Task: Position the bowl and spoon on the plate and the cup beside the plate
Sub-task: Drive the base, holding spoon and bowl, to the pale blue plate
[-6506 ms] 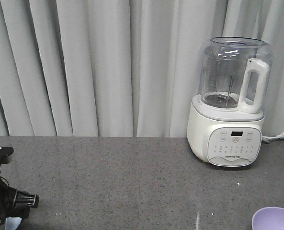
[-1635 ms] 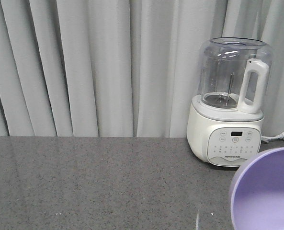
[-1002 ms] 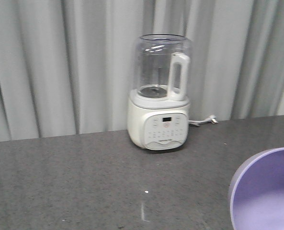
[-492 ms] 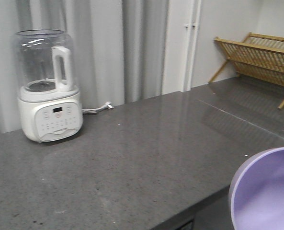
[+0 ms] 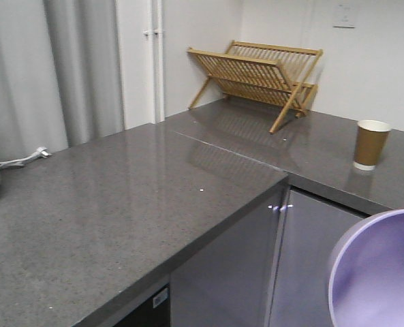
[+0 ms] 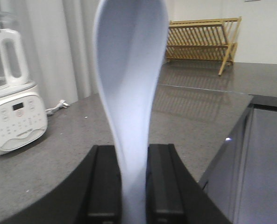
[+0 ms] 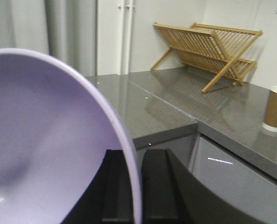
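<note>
My left gripper [image 6: 133,179] is shut on the pale spoon [image 6: 131,88], which stands upright between the black fingers with its scoop at the top. In the right wrist view my right gripper [image 7: 136,184] is shut on the rim of the lavender bowl [image 7: 49,149], one finger inside and one outside. The bowl [image 5: 379,272] fills the lower right corner of the front view, held in the air off the counter's edge. The brown paper cup [image 5: 370,144] stands upright on the far counter; the same cup [image 7: 276,108] shows at the right edge of the right wrist view. The plate is out of view.
A grey L-shaped counter [image 5: 120,197] has a corner edge with cabinet doors [image 5: 304,266] below it. A wooden dish rack [image 5: 256,71] stands at the back of the far counter. A white blender [image 6: 12,107] with its cord sits on the near counter to the left.
The front view has swung right: the blender has slid off to the left, and the dish rack, counter corner and cup have come into view. The bowl stays at the lower right.
</note>
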